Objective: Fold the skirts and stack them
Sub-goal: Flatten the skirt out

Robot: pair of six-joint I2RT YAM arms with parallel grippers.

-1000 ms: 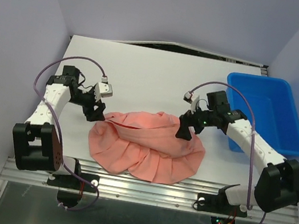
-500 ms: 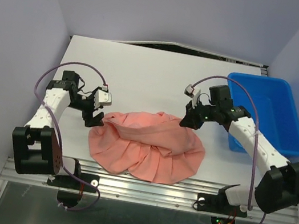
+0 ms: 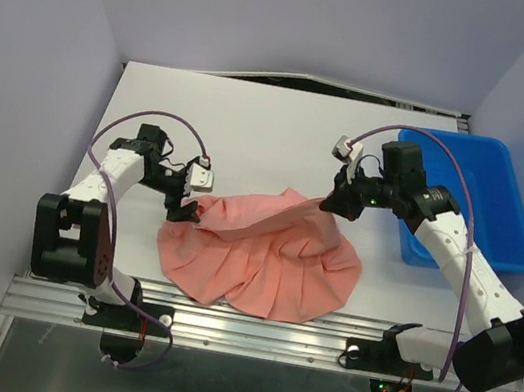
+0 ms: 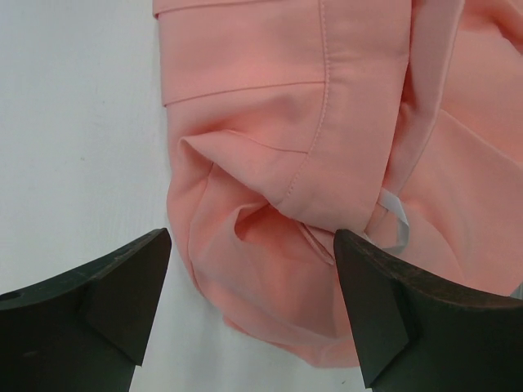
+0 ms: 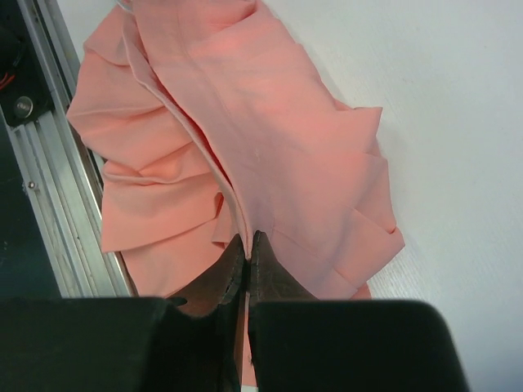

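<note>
Rumpled salmon-pink pleated cloth skirt [image 3: 261,257] on white table [image 3: 254,124], near front edge. At its far edge, right gripper [image 3: 327,208] pinches a raised fold; left gripper [image 3: 185,211] at left edge. Blue plastic bin [image 3: 476,193] far right.

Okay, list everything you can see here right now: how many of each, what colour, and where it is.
skirt: one, salmon-pink, crumpled at the near middle of the table, far edge lifted
bin: one, blue, far right of the table
table: one, white, under it all
left gripper: one, black, open, over the skirt's left edge
right gripper: one, black, shut on the skirt's lifted far edge
</note>
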